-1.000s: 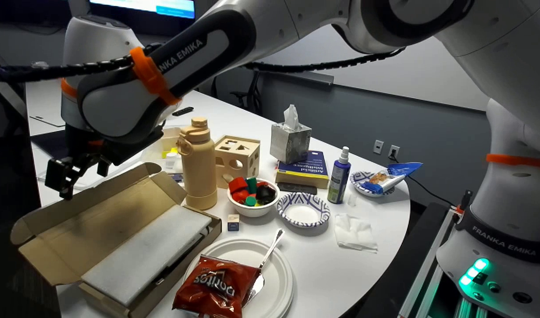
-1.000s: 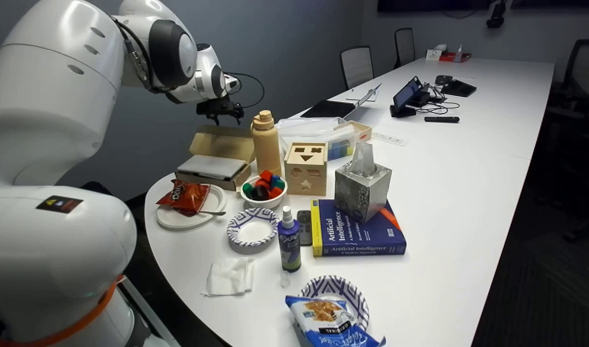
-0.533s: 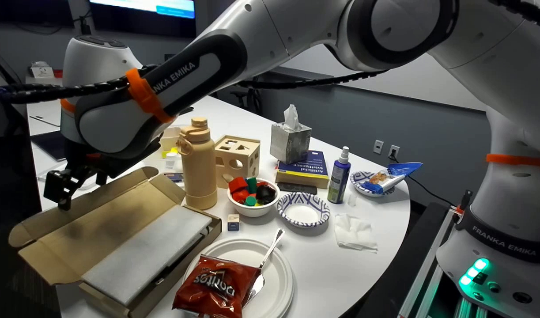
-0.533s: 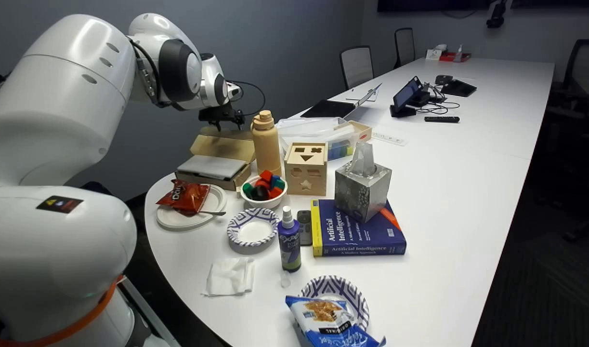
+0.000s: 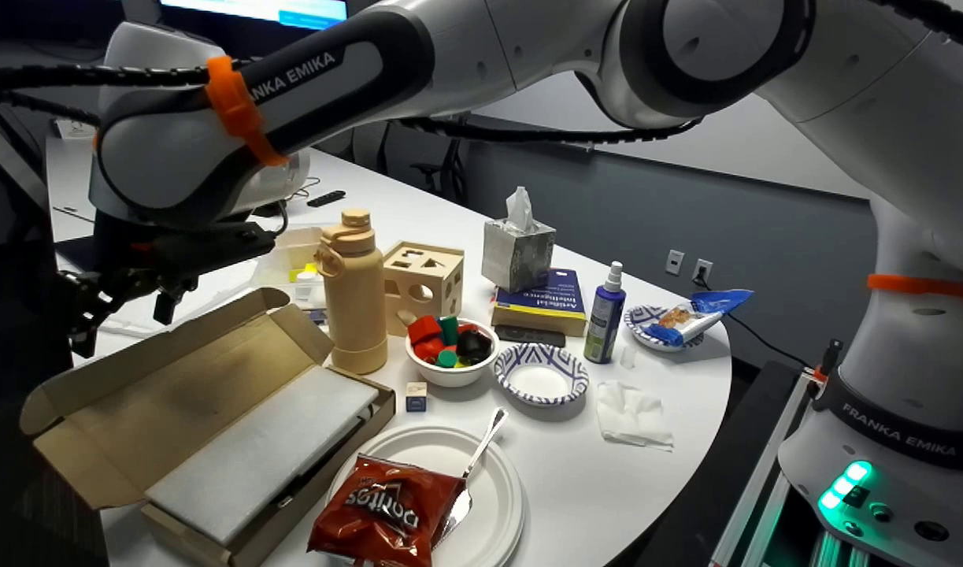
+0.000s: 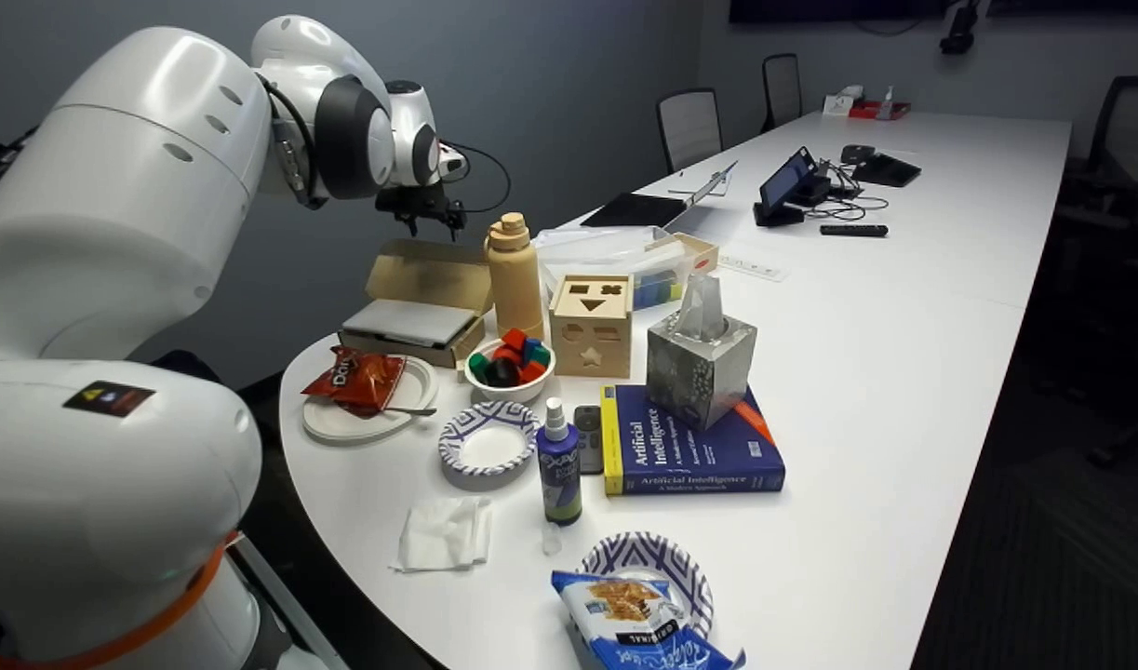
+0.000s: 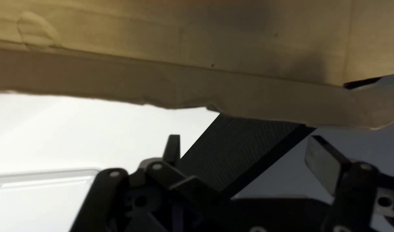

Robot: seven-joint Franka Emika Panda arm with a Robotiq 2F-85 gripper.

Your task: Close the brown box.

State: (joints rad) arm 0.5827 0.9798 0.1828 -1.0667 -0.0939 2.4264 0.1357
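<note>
The brown cardboard box stands open on the table, with its lid (image 5: 190, 386) tilted back and the flap along the lid's free edge sticking up. The lid also shows in an exterior view (image 6: 429, 277) and across the top of the wrist view (image 7: 184, 42). The box base (image 5: 347, 445) holds a flat pale grey slab (image 5: 264, 453). My gripper (image 5: 124, 332) is open and empty, just beyond and above the lid's free edge. It shows above the lid in an exterior view (image 6: 434, 229). In the wrist view its fingers (image 7: 245, 149) are wide apart, clear of the lid edge.
A tan bottle (image 5: 357, 307) stands close by the box's end, with a wooden shape cube (image 5: 442, 283) behind it. A plate (image 5: 497, 520) with a red chip bag (image 5: 387, 512) lies in front. A bowl of blocks (image 5: 453, 374) is near. The table edge lies behind the lid.
My gripper dipped toward the lid's edge half a second ago, then rose and shifted slightly outward, away from the robot base. The lid sank slightly, then came back up a little.
</note>
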